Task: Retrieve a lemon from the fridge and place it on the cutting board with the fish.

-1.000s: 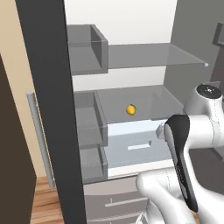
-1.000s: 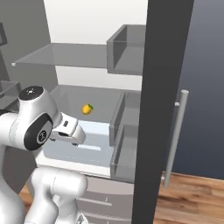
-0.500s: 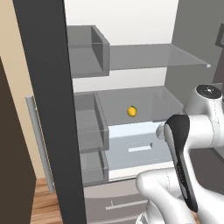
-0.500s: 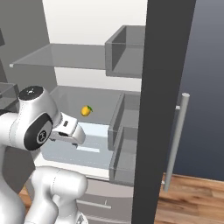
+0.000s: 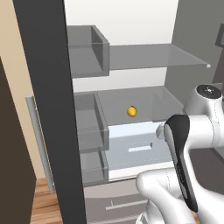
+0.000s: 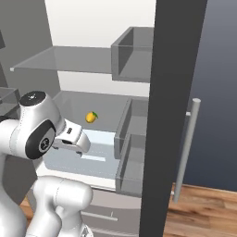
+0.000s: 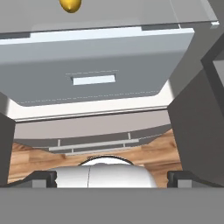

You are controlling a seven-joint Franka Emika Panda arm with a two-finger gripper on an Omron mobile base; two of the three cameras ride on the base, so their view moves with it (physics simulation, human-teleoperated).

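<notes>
Close to me, the robot's white arm is bending up in front of the open fridge (image 5: pixel 52 109). In the left base view the arm is filling the lower right. In the right base view it is filling the lower left.

The gripper (image 7: pixel 112 177) is sitting at the bottom of the hand view. Its two dark fingertips (image 7: pixel 43 178) are standing far apart, one at each side, as wide as they go. Nothing is between them. I think they are staying wide so the fruit can slip in between them later.

The hand is pointing into the fridge but it is looking too low. It is facing the pale shelf (image 7: pixel 100 65) and the grey drawer (image 7: pixel 94 144) under it, so I think it has to lift up and reach deeper.

Farther back, the lemon (image 5: pixel 132 111) is lying alone on a glass shelf near the middle of the left base view. In the right base view the lemon (image 6: pixel 91 117) is sitting left of the middle, just above the hand. In the hand view it is peeking in at the top edge, a bit left. It is well apart from the gripper.

The door is standing open, so the way in is clear. The lemon is not picked up yet.
</notes>
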